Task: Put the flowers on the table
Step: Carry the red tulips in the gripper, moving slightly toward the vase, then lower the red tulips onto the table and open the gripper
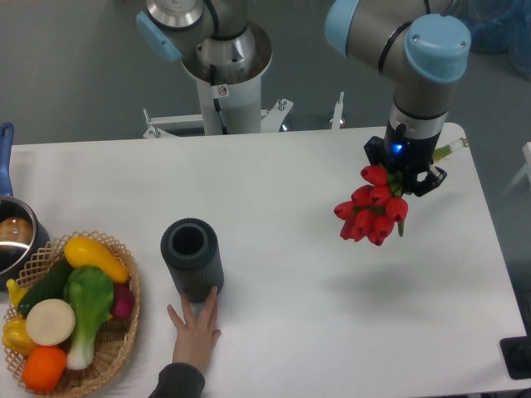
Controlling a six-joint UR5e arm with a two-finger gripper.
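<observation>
1. While the flowers (371,214) hang above the right part of the table (290,166), casting a shadow below, a release from this height could let the bunch bounce or roll toward the near right edge.
2. The claw (405,172) is clamped on the stem end, red buds drooping down and to the left; its fingers are narrowly set.
3. A person's hand (196,330) touches the grey vase (192,258), well apart from the bunch, beside a wicker basket (124,332).

Smooth matt white table (274,274); ribbed matt grey vase (193,259); woven wicker basket (116,352); possibly plastic flowers (371,211)
</observation>
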